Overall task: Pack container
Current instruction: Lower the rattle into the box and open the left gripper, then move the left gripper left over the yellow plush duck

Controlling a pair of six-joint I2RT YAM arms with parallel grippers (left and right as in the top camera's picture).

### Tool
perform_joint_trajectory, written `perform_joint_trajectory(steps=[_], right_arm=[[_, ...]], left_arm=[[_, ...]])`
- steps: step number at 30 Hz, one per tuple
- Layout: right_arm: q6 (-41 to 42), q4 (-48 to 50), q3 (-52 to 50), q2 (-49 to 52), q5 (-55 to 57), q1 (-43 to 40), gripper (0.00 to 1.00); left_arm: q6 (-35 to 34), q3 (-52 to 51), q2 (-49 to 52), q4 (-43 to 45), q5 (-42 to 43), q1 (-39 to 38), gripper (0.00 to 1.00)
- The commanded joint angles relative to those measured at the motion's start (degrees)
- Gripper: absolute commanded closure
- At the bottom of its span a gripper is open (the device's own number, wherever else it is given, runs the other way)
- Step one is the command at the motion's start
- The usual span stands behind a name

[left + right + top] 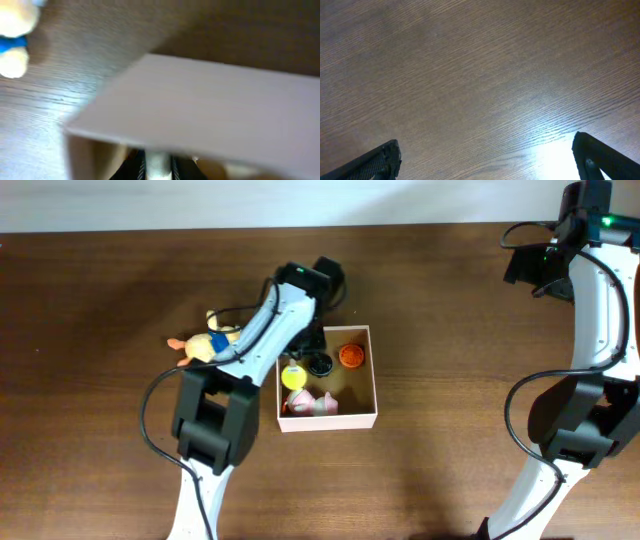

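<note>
- Brown wood bench (100,430), fine straight grain, matt, with a bright glare patch in the right wrist view.
- White, smooth-shelled right arm (600,300) with black joints stands at the bench's right side, well apart from everything else. The right tool (485,142) has its dark, ribbed fingers wide apart over bare wood, holding nothing.
- White-and-black left arm (250,350) reaches to the container's back left corner. The left tool (157,165) is clamped on a small pale object inside the container's wall, though the wrist view is blurred.
- Container (330,421): square, shallow cardboard, white outside and tan inside, near the bench's middle.
- Soft yellow plush (200,345) with orange tips and a blue patch lies on the bench just left of the container.
- Inside the container are an orange disc (350,356), a black ring (319,364), a yellow lump (294,376) and a pink toy (310,403) by the front wall.
</note>
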Motion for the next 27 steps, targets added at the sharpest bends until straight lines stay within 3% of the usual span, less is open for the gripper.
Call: perform_joint_trajectory(steps=[1,9,11,13,19,27], right_arm=[[0.7,0.0,-0.1,-0.8,0.1,0.0,0.01],[0.7,0.0,-0.1,-0.8,0.1,0.0,0.01],[0.7,0.0,-0.1,-0.8,0.1,0.0,0.01],[0.7,0.0,-0.1,-0.8,0.1,0.0,0.01],[0.7,0.0,-0.1,-0.8,0.1,0.0,0.01],[0.7,0.0,-0.1,-0.8,0.1,0.0,0.01]], left_arm=[[0.7,-0.5,0.5,0.4,-1.2,0.8,0.98],[1.2,-0.5,0.5,0.6,-1.2,0.2,0.95],[1.2,-0.5,0.5,0.6,-1.2,0.2,0.86],[1.2,-0.5,0.5,0.5,-1.2,0.2,0.64],[1.2,-0.5,0.5,0.6,-1.2,0.2,0.36],[2.8,2.1,0.4,0.7,1.0,0.2,0.36]])
